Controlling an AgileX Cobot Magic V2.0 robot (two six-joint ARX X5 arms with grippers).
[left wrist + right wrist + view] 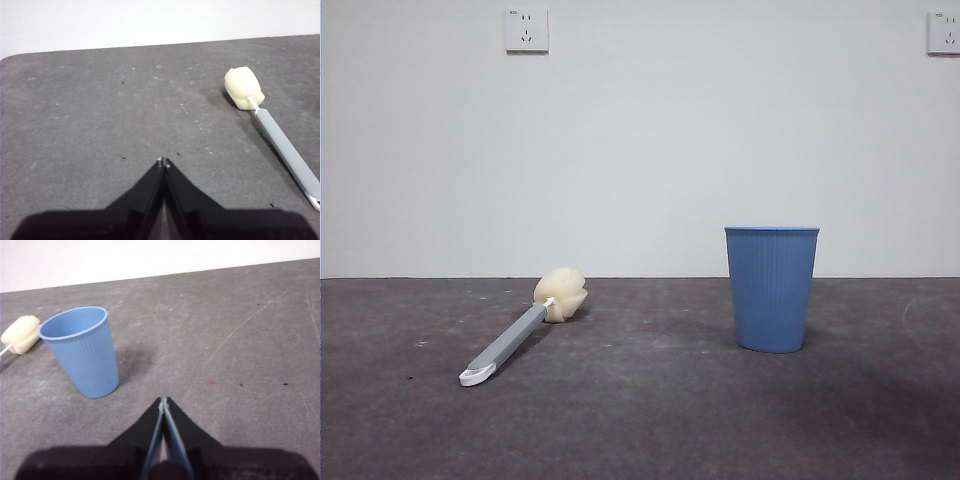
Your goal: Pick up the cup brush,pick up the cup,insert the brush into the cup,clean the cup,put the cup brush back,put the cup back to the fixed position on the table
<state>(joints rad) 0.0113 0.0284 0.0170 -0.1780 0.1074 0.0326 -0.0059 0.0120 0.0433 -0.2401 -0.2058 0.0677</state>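
Observation:
The cup brush (520,332) lies flat on the table (650,420) at the left, its cream sponge head pointing toward the wall and its white looped tip toward the front. The left wrist view shows the cup brush (280,137) off to one side of my left gripper (164,161), which is shut, holds nothing and hangs well clear of it. The blue cup (771,288) stands upright and empty at the right. My right gripper (163,400) is shut with nothing in it, apart from the cup (82,351). Neither arm shows in the front view.
A white wall rises behind the table's far edge, carrying two wall sockets (526,30) high up. The table's rounded corner (15,59) shows in the left wrist view. Faint scratches and a small pink speck (213,383) mark the surface near the right gripper.

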